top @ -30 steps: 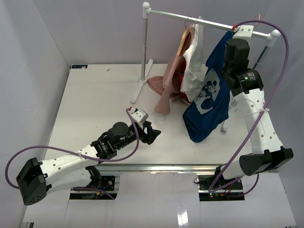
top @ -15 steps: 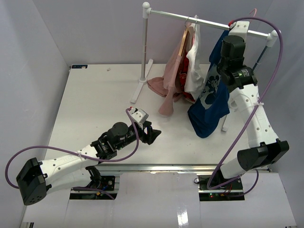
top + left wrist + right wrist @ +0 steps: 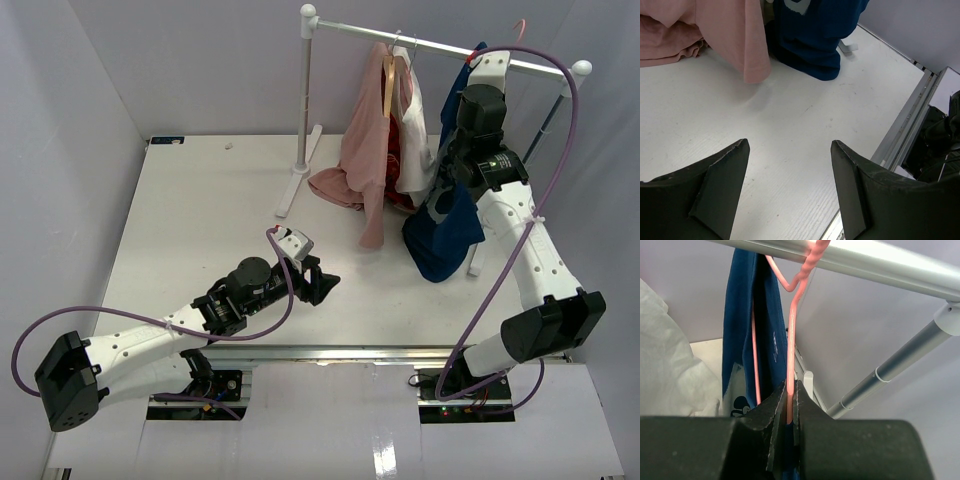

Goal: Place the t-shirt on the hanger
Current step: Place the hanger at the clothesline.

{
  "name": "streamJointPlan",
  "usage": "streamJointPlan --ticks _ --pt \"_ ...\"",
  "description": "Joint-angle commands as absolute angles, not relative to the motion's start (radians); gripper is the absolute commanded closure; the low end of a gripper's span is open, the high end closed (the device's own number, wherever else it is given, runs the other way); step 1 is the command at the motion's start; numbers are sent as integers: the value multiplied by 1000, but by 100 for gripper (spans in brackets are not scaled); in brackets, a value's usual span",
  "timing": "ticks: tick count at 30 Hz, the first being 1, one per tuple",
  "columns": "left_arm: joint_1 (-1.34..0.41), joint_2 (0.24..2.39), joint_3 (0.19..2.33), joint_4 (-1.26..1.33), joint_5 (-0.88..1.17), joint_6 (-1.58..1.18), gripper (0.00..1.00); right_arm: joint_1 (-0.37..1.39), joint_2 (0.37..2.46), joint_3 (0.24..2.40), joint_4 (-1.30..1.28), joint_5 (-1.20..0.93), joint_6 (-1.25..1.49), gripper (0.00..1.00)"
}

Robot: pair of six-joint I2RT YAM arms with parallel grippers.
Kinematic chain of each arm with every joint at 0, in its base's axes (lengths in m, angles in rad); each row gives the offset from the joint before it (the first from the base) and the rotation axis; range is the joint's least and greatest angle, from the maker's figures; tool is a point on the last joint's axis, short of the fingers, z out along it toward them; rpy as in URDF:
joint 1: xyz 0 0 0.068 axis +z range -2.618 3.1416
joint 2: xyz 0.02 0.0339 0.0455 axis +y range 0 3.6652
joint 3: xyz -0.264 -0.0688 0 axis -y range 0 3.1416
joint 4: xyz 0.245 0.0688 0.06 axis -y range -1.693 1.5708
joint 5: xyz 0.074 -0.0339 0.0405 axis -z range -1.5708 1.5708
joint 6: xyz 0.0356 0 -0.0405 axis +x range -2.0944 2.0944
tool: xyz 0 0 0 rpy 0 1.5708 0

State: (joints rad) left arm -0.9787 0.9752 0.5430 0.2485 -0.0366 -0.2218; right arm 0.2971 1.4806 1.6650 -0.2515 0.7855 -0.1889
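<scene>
The navy t-shirt (image 3: 447,232) hangs on the pink hanger (image 3: 790,347) at the right end of the rail (image 3: 440,46), its hem touching the table. In the right wrist view the t-shirt (image 3: 745,325) drapes to the left of the hanger wire, and the hook sits at the rail (image 3: 880,260). My right gripper (image 3: 790,390) is shut on the hanger's wire just below the rail. The hook tip (image 3: 519,24) shows above the rail. My left gripper (image 3: 790,145) is open and empty, well above the table, well to the left of the t-shirt (image 3: 812,35).
A dusty-pink garment (image 3: 365,170) on a tan wooden hanger (image 3: 389,85) and a white garment on its own hanger hang left of the t-shirt. The rack's left post (image 3: 304,100) and foot stand on the table. The table's front edge (image 3: 910,115) is near my left gripper.
My right arm has moved the hanger and t-shirt sideways along the rail; the shirt now hangs narrower and closer to the pink and white garments, which swung. The left arm has not moved.
</scene>
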Motion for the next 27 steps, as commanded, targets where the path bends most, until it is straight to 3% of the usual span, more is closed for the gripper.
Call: streamJointPlan --ticks 1,15,27 --pt "-983 964 543 268 -22 -217 23 309 1395 1640 -102 791 -192 92" --pt "-983 940 537 278 -2 -224 23 346 1394 1628 -102 721 -348 92" --pt "-991 919 532 279 35 -231 23 377 1521 1670 -131 903 -251 92"
